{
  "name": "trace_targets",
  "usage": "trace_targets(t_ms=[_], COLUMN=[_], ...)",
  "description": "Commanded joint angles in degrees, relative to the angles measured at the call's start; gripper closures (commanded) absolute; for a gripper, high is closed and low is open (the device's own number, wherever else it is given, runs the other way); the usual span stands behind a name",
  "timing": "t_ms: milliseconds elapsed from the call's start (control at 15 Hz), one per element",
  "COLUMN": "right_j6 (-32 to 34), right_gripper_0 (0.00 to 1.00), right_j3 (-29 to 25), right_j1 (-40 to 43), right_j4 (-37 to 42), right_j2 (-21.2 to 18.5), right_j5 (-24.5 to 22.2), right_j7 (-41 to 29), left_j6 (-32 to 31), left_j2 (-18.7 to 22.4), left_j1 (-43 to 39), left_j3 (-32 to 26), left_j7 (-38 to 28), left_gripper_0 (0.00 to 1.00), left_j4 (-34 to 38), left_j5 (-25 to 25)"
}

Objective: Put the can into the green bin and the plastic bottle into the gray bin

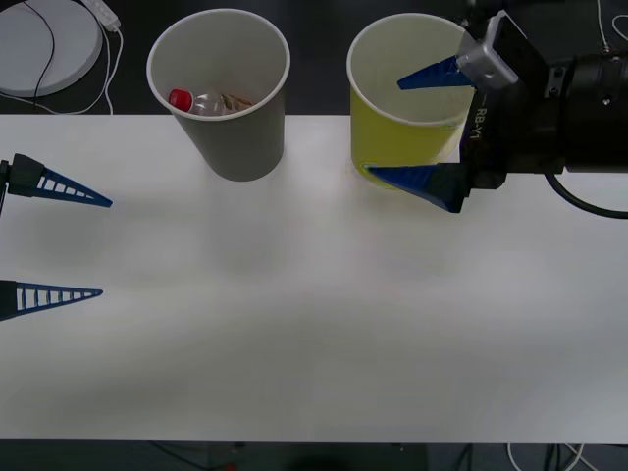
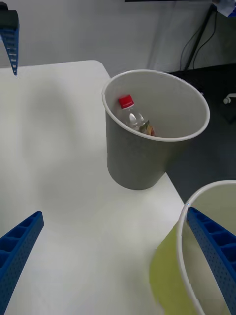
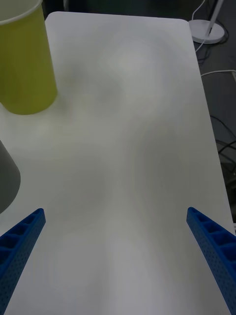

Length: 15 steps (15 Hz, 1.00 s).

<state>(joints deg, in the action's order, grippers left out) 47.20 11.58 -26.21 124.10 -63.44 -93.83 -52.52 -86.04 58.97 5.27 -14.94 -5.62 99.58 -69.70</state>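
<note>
White bench, both cups at its far edge, your two hands spread wide.

Your right hand hangs at the green bin, one finger over its mouth, the other outside its near wall; whether either touches the cup is hard to tell. The bottle lies inside the gray bin, red cap up. Your left hand hovers at the bench's left side, well apart from both cups.

I can't see the green bin's floor; the gray bin's wall hides the plastic bottle's lower body.
</note>
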Motion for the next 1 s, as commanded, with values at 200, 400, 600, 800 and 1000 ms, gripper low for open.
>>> trace_targets(t_ms=[200,400,600,800,1000], right_j6=[-1.7,-1.7,-1.5,3.2,8.5], right_gripper_0=[0.00,0.00,0.00,0.00,0.00], right_j3=[-7.0,-11.2,-14.7,-18.8,-21.4], right_j1=[12.1,20.1,26.5,31.2,33.8], right_j4=[0.0,-0.3,-0.5,-2.1,-4.9], right_j2=[-2.7,-4.0,-4.8,-5.0,-4.9], right_j5=[15.6,24.1,29.6,34.0,37.1], right_j7=[15.4,26.3,34.9,41.7,48.0], left_j6=[0.0,0.0,0.0,0.0,0.0], left_j2=[0.0,0.0,0.0,0.0,0.0], left_j1=[0.0,0.0,0.0,0.0,0.0], left_j3=[0.0,0.0,0.0,0.0,0.0], left_j7=[0.0,0.0,0.0,0.0,0.0], left_gripper_0=[0.00,0.00,0.00,0.00,0.00], left_j4=[0.0,0.0,0.0,0.0,0.0], left_j5=[0.0,0.0,0.0,0.0,0.0])
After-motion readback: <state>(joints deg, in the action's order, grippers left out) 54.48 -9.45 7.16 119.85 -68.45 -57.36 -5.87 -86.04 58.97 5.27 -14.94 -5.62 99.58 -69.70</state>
